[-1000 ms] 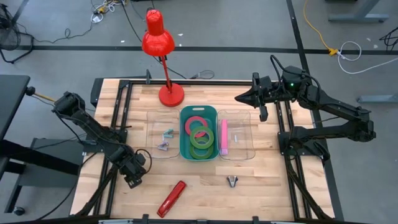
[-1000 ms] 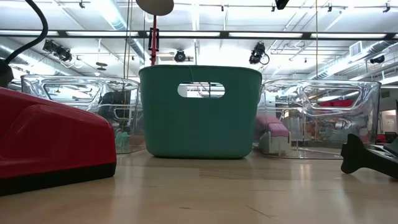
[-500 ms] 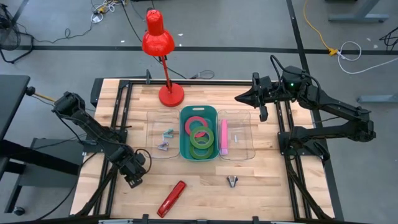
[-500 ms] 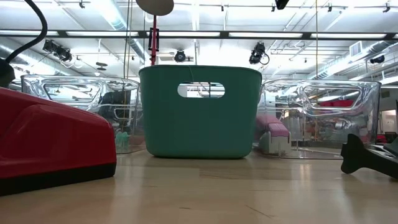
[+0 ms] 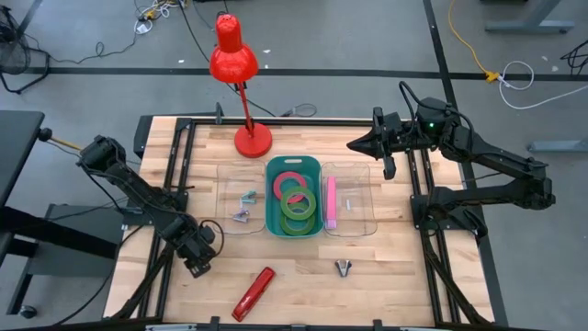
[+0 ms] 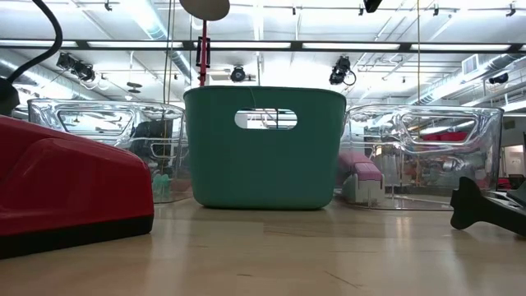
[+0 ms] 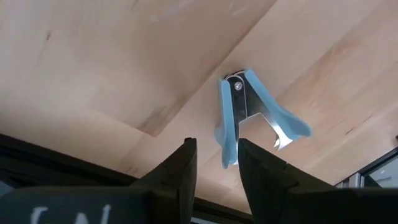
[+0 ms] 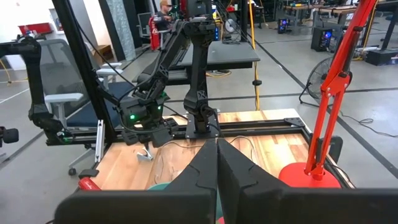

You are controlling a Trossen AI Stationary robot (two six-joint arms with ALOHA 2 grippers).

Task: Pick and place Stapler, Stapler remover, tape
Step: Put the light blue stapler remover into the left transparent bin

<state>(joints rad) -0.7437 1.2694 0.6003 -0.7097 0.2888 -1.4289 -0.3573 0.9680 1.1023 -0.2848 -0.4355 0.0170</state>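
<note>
Blue plastic of a staple remover (image 7: 249, 112) lies in front of the part-open left gripper (image 7: 216, 165) fingers, on the wooden table (image 7: 112, 56) near its left front. Once the remover is held, the lift toward the clear bin (image 5: 241, 198) should be made slowly and level. The right gripper (image 8: 217, 163) is kept closed and empty, high over the back right.

Red stapler (image 6: 70, 185) beside teal bin (image 6: 263, 148)

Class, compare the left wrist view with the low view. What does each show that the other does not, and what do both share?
Only the left wrist view shows the blue staple remover, one of its arms in front of the fingers of the left gripper. Only the low view shows the teal bin and the red stapler. Both show the wooden tabletop.
</note>
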